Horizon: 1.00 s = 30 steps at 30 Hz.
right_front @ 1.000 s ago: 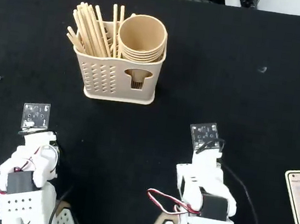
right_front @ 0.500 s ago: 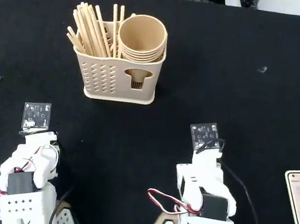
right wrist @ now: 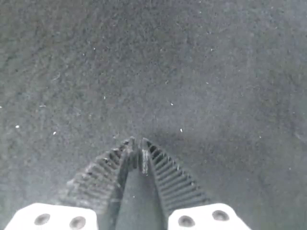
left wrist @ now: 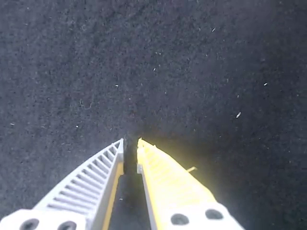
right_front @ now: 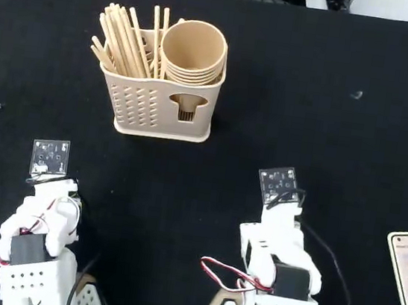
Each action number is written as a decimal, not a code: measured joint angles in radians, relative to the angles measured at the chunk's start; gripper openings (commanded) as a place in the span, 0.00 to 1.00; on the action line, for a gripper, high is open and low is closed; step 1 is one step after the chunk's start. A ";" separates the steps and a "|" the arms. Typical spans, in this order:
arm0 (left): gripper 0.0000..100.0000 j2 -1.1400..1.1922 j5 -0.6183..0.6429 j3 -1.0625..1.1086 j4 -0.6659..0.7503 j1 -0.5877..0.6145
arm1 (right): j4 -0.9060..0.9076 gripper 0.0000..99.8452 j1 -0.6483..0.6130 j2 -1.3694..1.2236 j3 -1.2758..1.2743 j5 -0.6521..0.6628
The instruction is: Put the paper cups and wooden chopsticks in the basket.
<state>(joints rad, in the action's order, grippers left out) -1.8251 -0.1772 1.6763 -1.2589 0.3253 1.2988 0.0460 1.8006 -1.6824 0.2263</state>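
1. Landmark: the basket (right_front: 161, 105) stands upright on the black table cloth (right_front: 319, 137).
2. The paper cups (right_front: 193, 49) are nested in one stack inside the basket, in one end compartment. The top rim of the stack rises above the basket's wall.
3. The wooden chopsticks (right_front: 125, 37) stand on end in the basket's other compartment, just beside the cups. They lean and fan out above the rim.
4. In the high view two arms sit folded on the near side of the basket, well apart from it. One arm (right_front: 40, 229) is toward the chopstick end, the other arm (right_front: 277, 252) beyond the cup end.
5. Left gripper (left wrist: 130, 148): pincer narrow, tips drawn together, nothing held, bare cloth beneath.
6. Right gripper (right wrist: 137, 146): pincer narrow, tips meeting, nothing held, bare cloth beneath.
7. A phone (right_front: 407, 277) lies well apart from the basket, on the cup side.
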 measured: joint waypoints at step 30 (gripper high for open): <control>0.06 0.000 0.000 0.000 0.000 -0.028 | 0.000 0.02 0.000 0.000 0.000 0.000</control>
<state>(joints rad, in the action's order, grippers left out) -1.8251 -0.1772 1.6763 -1.2589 0.2977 1.2988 0.0460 1.8006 -1.6824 0.2263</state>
